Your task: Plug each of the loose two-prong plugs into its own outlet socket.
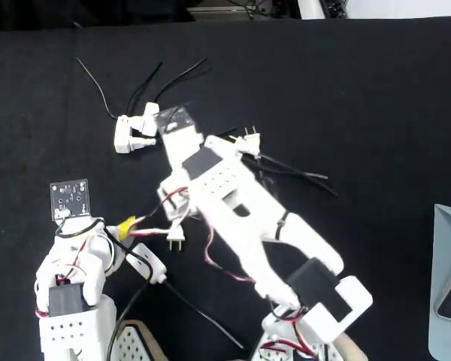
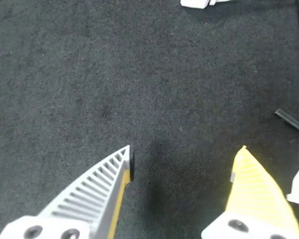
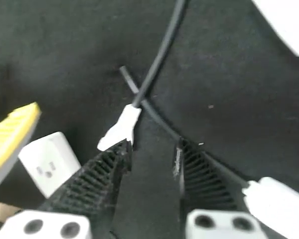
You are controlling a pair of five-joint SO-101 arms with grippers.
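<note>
Fingers (image 3: 97, 177) spread (right arm (image 1: 240, 218) outstretched) beside plug (image 3: 120, 130).

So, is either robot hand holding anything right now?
No. The left hand and the right hand are both open and hold nothing.

Ahead of left claw (image 2: 186, 147): bare surface (image 2: 114, 74), open passage.
Around right claw (image 3: 152, 147): crossed black cables (image 3: 160, 55) ahead, plug (image 3: 120, 128) just beside it, socket (image 3: 49, 162) near.
</note>
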